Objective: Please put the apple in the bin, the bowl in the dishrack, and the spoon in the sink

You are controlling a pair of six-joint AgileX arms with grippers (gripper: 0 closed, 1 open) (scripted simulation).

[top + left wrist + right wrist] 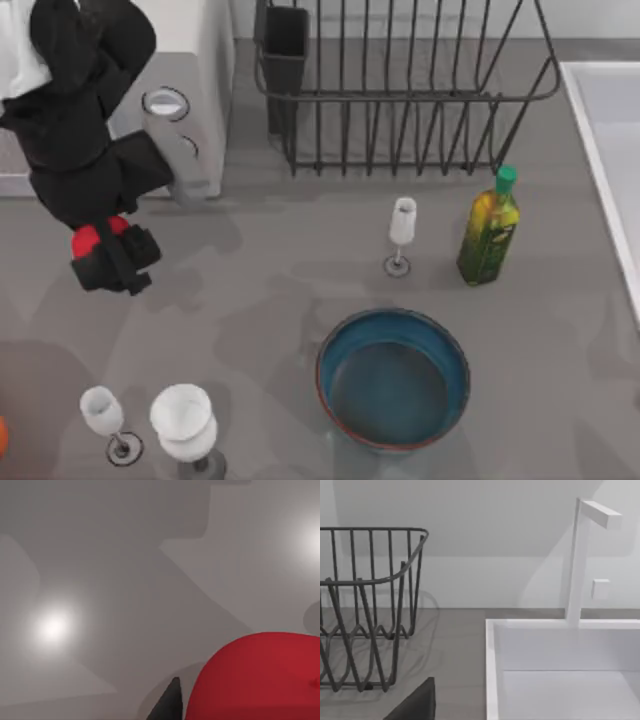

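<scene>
Red apple (87,238) in left tool (112,255)

Apple (87,238) mostly hidden behind the left pincer (112,257) in the top view, just a red sliver showing; can't tell how the fingers sit on it. In the left wrist view the apple (260,677) is cut off by the frame edge, and one dark fingertip (167,705) pokes in, rest out of frame. Sink (610,150) cut by the top view's right edge. Dishrack (400,90) clipped at the top. Microwave (195,90) half covered by the left arm. Orange thing (3,436) at the left edge, too little visible to identify. Right wrist view: dark corner (417,705) of the right pincer, state unreadable.
</scene>
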